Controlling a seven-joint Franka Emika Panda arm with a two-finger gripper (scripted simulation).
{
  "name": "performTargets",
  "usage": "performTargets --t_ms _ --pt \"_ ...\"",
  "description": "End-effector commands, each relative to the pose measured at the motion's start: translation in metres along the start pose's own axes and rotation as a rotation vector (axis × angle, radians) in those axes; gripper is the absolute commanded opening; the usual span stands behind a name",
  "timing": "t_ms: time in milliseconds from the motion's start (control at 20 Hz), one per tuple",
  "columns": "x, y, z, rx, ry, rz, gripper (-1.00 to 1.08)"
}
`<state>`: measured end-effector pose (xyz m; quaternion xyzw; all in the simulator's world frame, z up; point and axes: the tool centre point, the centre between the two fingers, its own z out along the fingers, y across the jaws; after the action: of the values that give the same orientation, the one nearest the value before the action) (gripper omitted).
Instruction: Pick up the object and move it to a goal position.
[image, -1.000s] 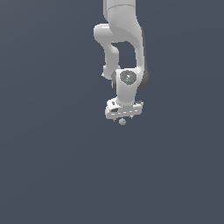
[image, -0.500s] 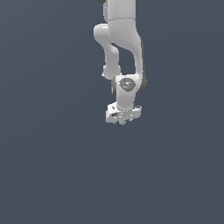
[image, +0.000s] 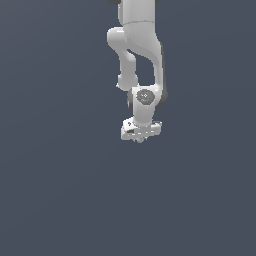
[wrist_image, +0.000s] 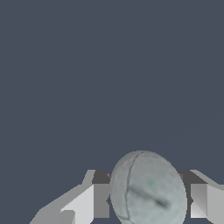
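Observation:
The object (wrist_image: 148, 192), a small pale grey ball, fills the gap between my white gripper's (wrist_image: 149, 202) two fingers (wrist_image: 100, 200) in the wrist view, and both pads appear to touch its sides. In the exterior view the gripper (image: 140, 138) points downward below the white arm (image: 142, 60), near the middle of the picture. There the ball is almost wholly hidden between the fingers.
A plain dark grey-blue surface (image: 60, 190) surrounds the arm in both views. No other object, container or edge shows.
The gripper has dropped slightly. The ball that hung visible just under the fingertips a second ago now sits up between the fingers, which have closed in on it.

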<state>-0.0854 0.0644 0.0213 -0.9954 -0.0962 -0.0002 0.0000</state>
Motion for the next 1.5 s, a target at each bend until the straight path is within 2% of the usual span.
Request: performTargets --t_ms 0,350,650,1450 --pt "0.0 0.0 0.001 0.0 -0.001 0.0 -1.0" --pt "-0.002 0.005 -0.008 0.0 0.0 0.0 -1.0" --pt "-0.008 0.018 -0.033 0.0 0.0 0.0 -1.0" --pt "-0.037 0.091 -0.166 0.002 0.0 0.0 -1.0"
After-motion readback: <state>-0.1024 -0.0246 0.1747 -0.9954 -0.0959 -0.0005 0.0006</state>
